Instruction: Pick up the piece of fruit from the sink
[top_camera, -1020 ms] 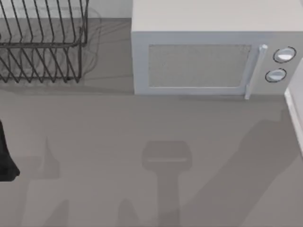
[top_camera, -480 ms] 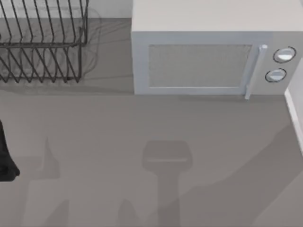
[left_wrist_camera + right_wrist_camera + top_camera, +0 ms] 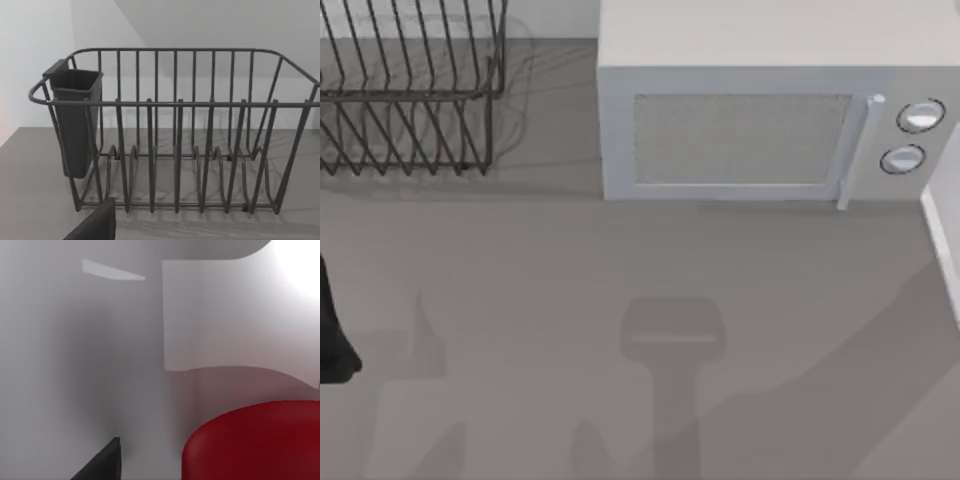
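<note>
A: Entry, right wrist view. What is recorded nearest the camera?

B: The piece of fruit (image 3: 255, 440), red and glossy, is seen very close to the lens, lying against pale, smooth sink walls (image 3: 100, 365). One dark finger (image 3: 100, 462) of the right gripper is noted beside it, apart from the red surface. Whether the fingers are spread or pressed together cannot be told, since a single finger edge is all that is seen.

A: And from the left wrist?

B: A dark finger tip (image 3: 95, 225) of the left gripper is logged in the foreground. Its finger state cannot be told either. Beyond it, a wire dish rack (image 3: 175, 150) is seen standing upright on the grey counter, with a dark cutlery cup (image 3: 75, 120) hung on one end of its rim. A plain white wall is noted behind the rack.

A: Top view?

B: The left arm (image 3: 332, 330) is recorded as a dark shape at the table's left edge. Farther back, the dish rack is placed at the rear left and a white microwave (image 3: 760, 110), door closed, at the rear right. Grey counter (image 3: 620, 260) lies between, crossed by shadows.
</note>
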Tool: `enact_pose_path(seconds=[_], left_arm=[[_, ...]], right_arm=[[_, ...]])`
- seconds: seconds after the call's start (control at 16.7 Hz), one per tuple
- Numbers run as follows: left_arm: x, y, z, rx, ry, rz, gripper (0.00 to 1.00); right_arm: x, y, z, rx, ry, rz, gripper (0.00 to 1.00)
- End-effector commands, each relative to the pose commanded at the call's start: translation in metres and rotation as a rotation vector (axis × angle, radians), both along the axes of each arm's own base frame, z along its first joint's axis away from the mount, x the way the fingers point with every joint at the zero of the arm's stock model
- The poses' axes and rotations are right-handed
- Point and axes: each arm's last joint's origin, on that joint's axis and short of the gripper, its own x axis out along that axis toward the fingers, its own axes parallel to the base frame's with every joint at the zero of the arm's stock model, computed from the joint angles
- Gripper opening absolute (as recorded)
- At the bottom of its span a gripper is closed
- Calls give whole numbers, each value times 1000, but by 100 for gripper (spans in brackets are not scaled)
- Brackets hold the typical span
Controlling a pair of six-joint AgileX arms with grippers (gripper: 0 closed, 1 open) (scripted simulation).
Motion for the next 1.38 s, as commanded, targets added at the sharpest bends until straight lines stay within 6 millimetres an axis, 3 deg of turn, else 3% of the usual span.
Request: enact_pose_path(seconds=[0.42,0.9,0.96,1.14,1.38], left_arm=[[0,0,0,0,0,0,100],[0,0,0,0,0,0,100],[0,0,0,0,0,0,100],[0,0,0,0,0,0,100],[0,0,0,0,0,0,100]], right_arm=[[0,0,0,0,0,0,2],[0,0,0,0,0,0,0],[7,-1,28,-1,-52,-6,0],[13,-3,38,-3,-59,-6,0],[29,-9,85,-1,-55,-6,0]])
